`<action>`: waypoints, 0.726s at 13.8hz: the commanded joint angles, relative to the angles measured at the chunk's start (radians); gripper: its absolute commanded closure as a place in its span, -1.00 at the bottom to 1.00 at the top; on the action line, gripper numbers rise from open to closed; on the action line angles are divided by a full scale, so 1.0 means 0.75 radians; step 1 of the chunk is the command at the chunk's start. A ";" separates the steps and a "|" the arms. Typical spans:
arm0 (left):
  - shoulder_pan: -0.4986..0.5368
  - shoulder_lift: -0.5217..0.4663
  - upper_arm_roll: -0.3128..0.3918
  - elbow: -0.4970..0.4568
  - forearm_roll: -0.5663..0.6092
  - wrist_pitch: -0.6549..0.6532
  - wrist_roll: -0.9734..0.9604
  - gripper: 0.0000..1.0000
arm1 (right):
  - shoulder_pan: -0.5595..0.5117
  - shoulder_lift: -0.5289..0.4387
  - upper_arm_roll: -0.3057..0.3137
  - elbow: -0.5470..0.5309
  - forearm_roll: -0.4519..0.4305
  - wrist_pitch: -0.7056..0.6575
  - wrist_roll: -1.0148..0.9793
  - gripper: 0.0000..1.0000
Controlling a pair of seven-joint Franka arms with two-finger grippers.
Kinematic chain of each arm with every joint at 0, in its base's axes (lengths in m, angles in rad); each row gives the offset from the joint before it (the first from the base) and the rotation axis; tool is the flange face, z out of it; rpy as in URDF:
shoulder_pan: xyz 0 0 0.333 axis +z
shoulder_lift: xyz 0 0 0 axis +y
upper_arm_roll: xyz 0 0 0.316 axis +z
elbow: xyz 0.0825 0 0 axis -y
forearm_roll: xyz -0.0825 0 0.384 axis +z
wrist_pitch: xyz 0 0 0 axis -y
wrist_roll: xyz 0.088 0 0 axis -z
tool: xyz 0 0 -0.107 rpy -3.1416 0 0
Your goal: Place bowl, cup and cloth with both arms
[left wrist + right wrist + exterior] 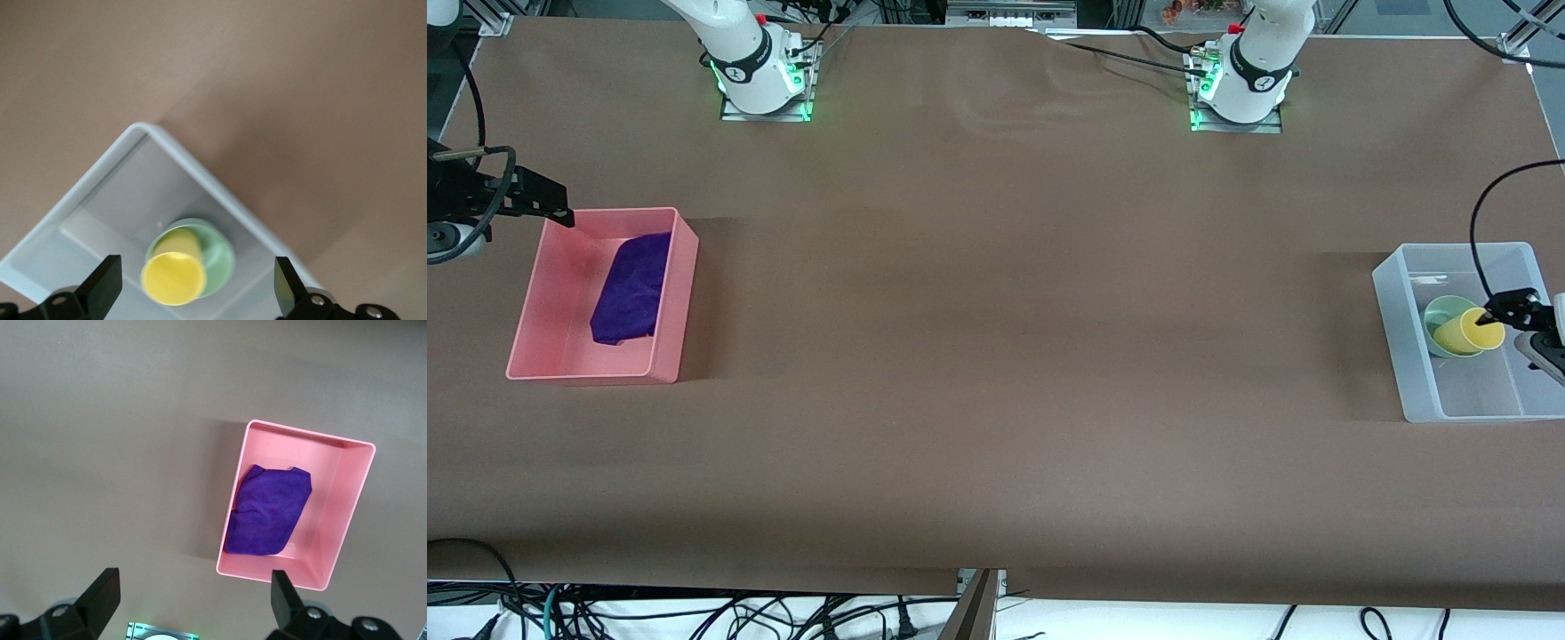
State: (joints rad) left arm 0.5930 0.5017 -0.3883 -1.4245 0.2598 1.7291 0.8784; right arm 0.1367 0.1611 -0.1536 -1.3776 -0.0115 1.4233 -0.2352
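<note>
Front view: glossy mint bowl [1440, 317] sits in a translucent bin [1414, 373] at the left arm's end of the table, smooth yellow cup [1465, 332] lying tilted in it, mouth up toward the left gripper [1507, 309]. That gripper hangs over the bin, fingers spread, holding nothing. Fuzzy purple cloth [632, 287] lies crumpled in a pink tray [676, 302] at the right arm's end. Right gripper [551, 206] hovers over the tray's corner, fingers spread, arm cut off by the frame.
</note>
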 commanded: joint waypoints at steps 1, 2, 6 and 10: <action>-0.011 0.002 -0.128 0.048 -0.019 -0.147 -0.260 -1.00 | -0.006 -0.018 0.010 -0.016 -0.015 -0.004 0.015 -1.00; -0.011 0.000 -0.191 0.048 -0.021 -0.170 -0.362 -1.00 | -0.006 -0.018 0.010 -0.016 -0.015 -0.004 0.015 -1.00; -0.174 -0.079 -0.160 -0.013 -0.141 -0.176 -0.698 -1.00 | -0.006 -0.018 0.010 -0.016 -0.017 -0.004 0.015 -1.00; -0.663 -0.294 0.308 -0.136 -0.360 -0.164 -1.021 -1.00 | -0.006 -0.018 0.010 -0.016 -0.032 -0.004 0.013 -1.00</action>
State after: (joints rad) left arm 0.2336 0.4050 -0.3127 -1.4471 0.0473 1.6062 0.1942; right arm 0.1366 0.1611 -0.1535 -1.3779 -0.0195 1.4233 -0.2351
